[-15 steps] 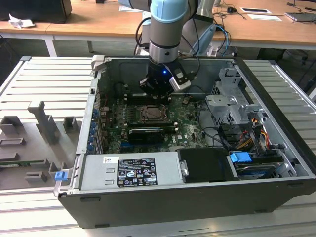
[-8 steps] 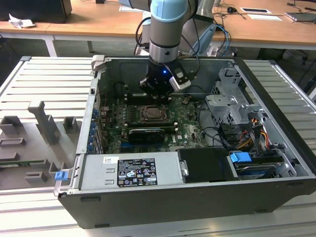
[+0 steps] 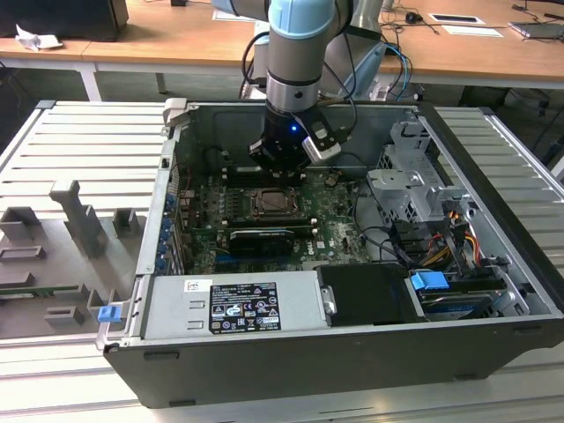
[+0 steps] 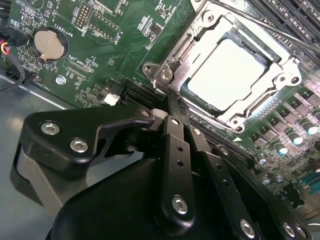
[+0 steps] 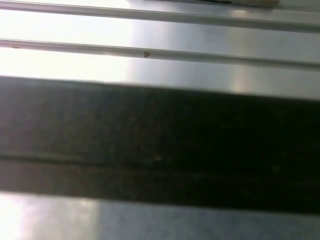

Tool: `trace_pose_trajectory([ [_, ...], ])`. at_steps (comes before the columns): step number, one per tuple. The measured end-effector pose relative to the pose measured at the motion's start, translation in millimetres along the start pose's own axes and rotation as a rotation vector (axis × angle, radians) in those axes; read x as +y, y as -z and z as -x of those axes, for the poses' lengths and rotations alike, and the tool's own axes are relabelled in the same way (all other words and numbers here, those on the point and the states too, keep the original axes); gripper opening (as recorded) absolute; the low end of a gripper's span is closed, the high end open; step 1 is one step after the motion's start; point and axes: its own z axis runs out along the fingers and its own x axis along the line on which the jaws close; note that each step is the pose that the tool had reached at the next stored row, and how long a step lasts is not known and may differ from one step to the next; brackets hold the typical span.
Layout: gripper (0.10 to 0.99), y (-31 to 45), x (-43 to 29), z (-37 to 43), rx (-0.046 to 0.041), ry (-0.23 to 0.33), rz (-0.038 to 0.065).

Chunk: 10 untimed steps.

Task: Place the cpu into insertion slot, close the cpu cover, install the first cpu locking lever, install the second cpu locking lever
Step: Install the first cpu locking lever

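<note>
I work inside an open computer case (image 3: pixel 493 220) lying on a ribbed grey metal table (image 3: pixel 79 150); wooden desks (image 3: pixel 176 40) stand behind it, toward twelve o'clock in the exterior view; a grey fixture block (image 3: pixel 75 216) sits on the table at about nine o'clock from the case. The green circuit board (image 3: pixel 330 220) covers the case floor; a silver drive cage (image 3: pixel 410 189) and a bundle of cables (image 3: pixel 441 242) crowd the side at three o'clock, and the grey power supply (image 3: pixel 229 304) closes off six o'clock.

My gripper (image 4: pixel 175 107) hangs low over the board, just at twelve o'clock of the insertion slot (image 3: pixel 275 204) in the exterior view; in the second wrist view my fingers (image 4: pixel 177 150) lie pressed together side by side with nothing between them, so I am clenched on air, their tips just beside the corner of the socket frame, and I cannot tell whether they touch it.

The cpu (image 4: pixel 225 75) lies flat in the insertion slot, its pale face bright under the light; the cpu cover (image 4: pixel 272 82) is folded down around it, the chip showing through the central cut-out; a thin metal lever rod (image 4: pixel 280 30) runs along the far edge of the frame. A round coin battery (image 4: pixel 50 44) sits well apart on the board; a row of capacitors (image 4: pixel 280 145) borders the socket's other side.

The first wrist view shows ribbed metal (image 5: pixel 175 70) and a dark band (image 5: pixel 160 145) across it. Open room lies above the socket; the case walls hem in every side.
</note>
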Motion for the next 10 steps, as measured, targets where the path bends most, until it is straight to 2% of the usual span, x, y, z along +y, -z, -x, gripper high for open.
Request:
trace_pose_trajectory([
  [4,0.106,-2.5,-0.2,0.0,-0.0001,0.000,0.000],
  [7,0.106,-2.4,-0.1,0.0,-0.0010,0.000,0.012],
  [8,0.106,-1.7,0.0,0.0,-0.0010,0.000,0.012],
  [10,0.106,4.6,0.4,0.1,-0.0010,0.000,0.012],
])
